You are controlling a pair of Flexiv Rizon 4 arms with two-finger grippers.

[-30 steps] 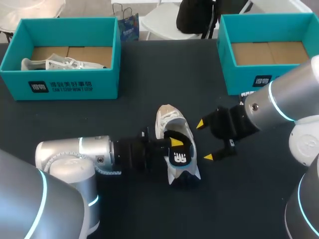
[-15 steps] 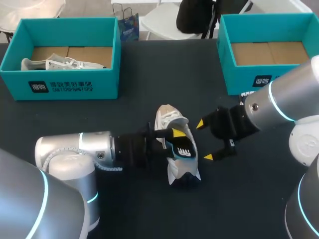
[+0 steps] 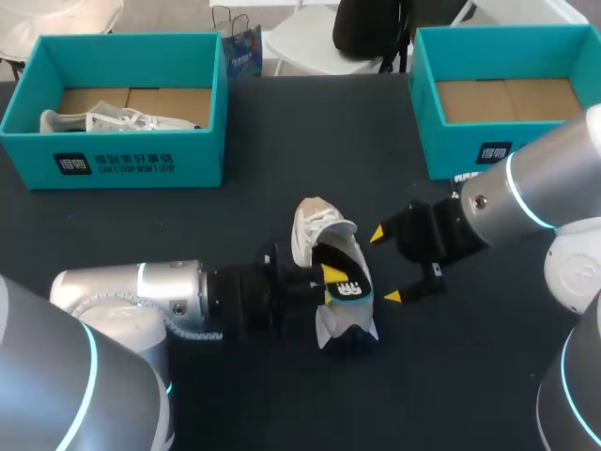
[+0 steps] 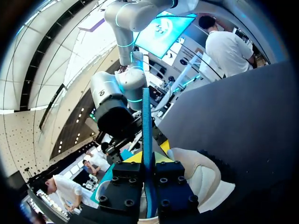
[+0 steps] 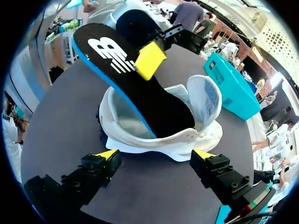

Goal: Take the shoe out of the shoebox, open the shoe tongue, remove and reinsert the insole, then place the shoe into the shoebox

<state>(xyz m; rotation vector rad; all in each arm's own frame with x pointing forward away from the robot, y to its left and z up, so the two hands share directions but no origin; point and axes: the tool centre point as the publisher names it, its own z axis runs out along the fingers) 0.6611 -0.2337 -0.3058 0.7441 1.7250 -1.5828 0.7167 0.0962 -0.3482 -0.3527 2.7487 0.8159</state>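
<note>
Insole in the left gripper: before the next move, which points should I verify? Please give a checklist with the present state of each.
1. Left gripper shut on the insole: ok, both fingers clamp its raised end.
2. Insole free of the shoe: not ok, its lower end lies inside the shoe.
3. Tongue open: ok, it stands up clear of the opening.
4. Right gripper steadying the shoe: not ok, it is open, with both fingers just to the right of the shoe.
5. Right shoebox free for the shoe: ok, only its cardboard bottom shows.
</note>
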